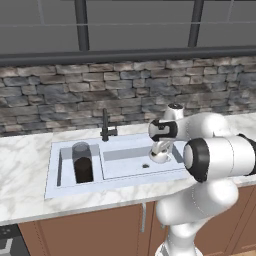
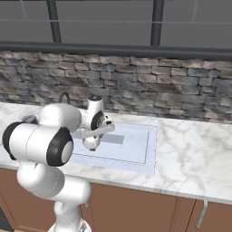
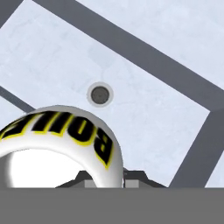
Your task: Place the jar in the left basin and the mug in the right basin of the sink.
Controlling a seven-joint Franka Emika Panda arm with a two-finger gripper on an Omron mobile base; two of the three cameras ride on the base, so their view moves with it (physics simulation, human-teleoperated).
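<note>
Already the jar [image 1: 83,163] stands in the left basin [image 1: 65,172]. Clamped tight in the gripper [image 1: 160,156], the mug [image 3: 57,144] hangs over the right basin [image 3: 144,127], near its drain [image 3: 100,94]; released high, it could bounce or tip.

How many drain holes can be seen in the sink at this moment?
1: the drain hole in the right basin, near the held mug. The jar in the left basin may hide another.
</note>
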